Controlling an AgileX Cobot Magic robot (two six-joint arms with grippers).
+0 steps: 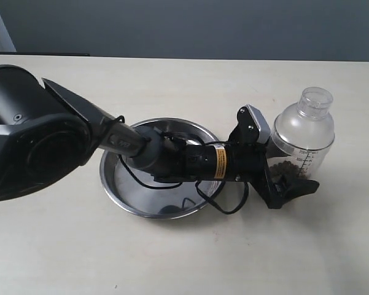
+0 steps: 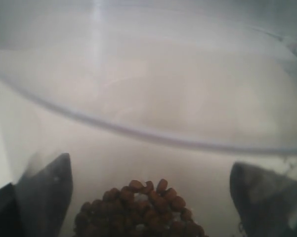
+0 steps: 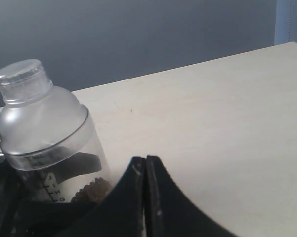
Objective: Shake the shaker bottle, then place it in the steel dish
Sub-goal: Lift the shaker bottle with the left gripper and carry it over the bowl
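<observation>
Holding: left gripper (image 1: pixel 290 172) clasps the clear plastic shaker bottle with frosted domed top (image 1: pixel 302 138) low on its body, a jaw on either side, probably for a firm hold while shaking.
Bottle position: upright, towards the right edge of the pale desk (image 1: pixel 172 258).
Contents: small brown beads (image 2: pixel 138 207), heaped at the bottom.
Dish: round shiny steel dish (image 1: pixel 120 190), mid-desk near the bottle; the left arm reaches across it.
Right gripper (image 3: pixel 146 160): fingers pressed together on nothing, near the bottle, seemingly idle.
Stage: placing not yet done.

Pale beige table (image 1: pixel 184 258) under soft even light; plain blue-grey wall (image 1: pixel 190 27) behind its far edge
</observation>
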